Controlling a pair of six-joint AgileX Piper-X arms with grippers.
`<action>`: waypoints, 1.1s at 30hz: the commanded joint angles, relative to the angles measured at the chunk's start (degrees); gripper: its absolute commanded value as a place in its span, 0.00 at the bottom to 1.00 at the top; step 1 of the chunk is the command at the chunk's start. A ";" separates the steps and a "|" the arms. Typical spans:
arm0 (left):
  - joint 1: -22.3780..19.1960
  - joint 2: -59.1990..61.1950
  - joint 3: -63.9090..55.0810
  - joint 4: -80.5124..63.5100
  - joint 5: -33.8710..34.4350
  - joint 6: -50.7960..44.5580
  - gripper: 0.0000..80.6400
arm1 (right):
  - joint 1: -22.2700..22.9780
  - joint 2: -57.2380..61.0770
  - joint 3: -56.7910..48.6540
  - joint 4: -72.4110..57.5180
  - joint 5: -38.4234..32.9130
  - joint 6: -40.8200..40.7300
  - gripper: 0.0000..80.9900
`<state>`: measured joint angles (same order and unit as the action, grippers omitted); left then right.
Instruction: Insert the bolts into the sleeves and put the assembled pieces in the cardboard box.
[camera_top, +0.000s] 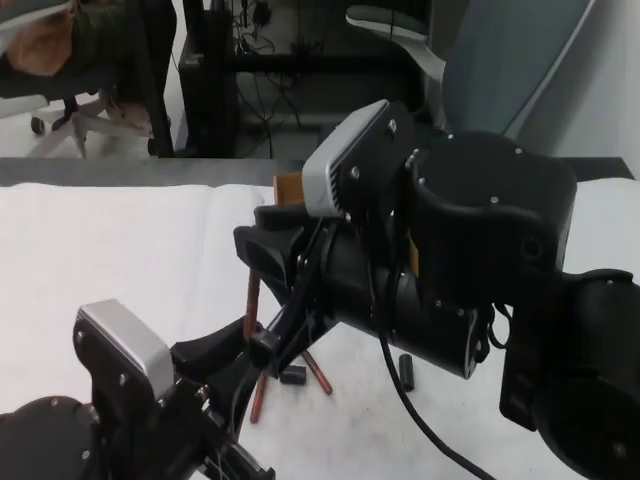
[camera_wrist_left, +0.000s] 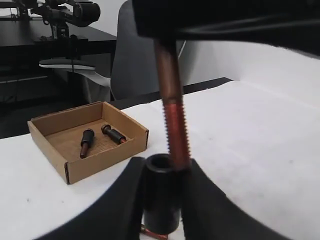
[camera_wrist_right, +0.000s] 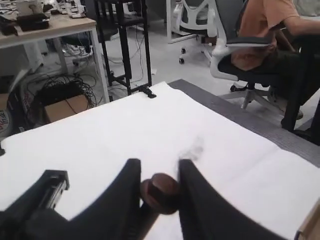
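Fingers (camera_wrist_left: 122, 200) of the left gripper (camera_wrist_left: 162, 172) clamp a sleeve (camera_wrist_left: 160, 200) upright, while the right gripper (camera_wrist_right: 159, 180) fingers grip the bolt (camera_wrist_left: 172, 115) above them with its tip at the rim, so insertion likely needs centring, then lowering.

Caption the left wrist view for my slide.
Left gripper holds a sleeve upright, with a bolt at its rim.

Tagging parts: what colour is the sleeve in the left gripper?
Black; the sleeve shows best in the left wrist view.

You were set up in an office-type lab: swivel chairs (camera_wrist_right: 192, 12) on casters, a desk (camera_wrist_right: 55, 27) with tangled cables (camera_wrist_right: 57, 92) underneath, and a white-covered bench (camera_wrist_right: 125, 135).
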<state>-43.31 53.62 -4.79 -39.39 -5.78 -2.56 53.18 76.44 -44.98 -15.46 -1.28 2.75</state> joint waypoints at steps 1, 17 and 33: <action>0.07 -0.30 -0.15 -0.52 -0.61 -0.02 0.02 | 0.16 -0.71 -0.17 -0.16 0.68 -1.95 0.01; 0.07 -0.30 -0.15 -3.24 -0.38 -2.60 0.02 | 0.33 1.17 -0.17 -0.67 1.28 -5.48 0.01; 0.07 -0.30 -0.39 -5.00 -0.55 -2.60 0.02 | 3.33 1.37 -0.17 4.27 -2.52 -8.36 0.01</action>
<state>-43.31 53.62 -4.26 -40.98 -5.73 -5.08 54.90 77.73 -44.98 -14.46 0.00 -6.01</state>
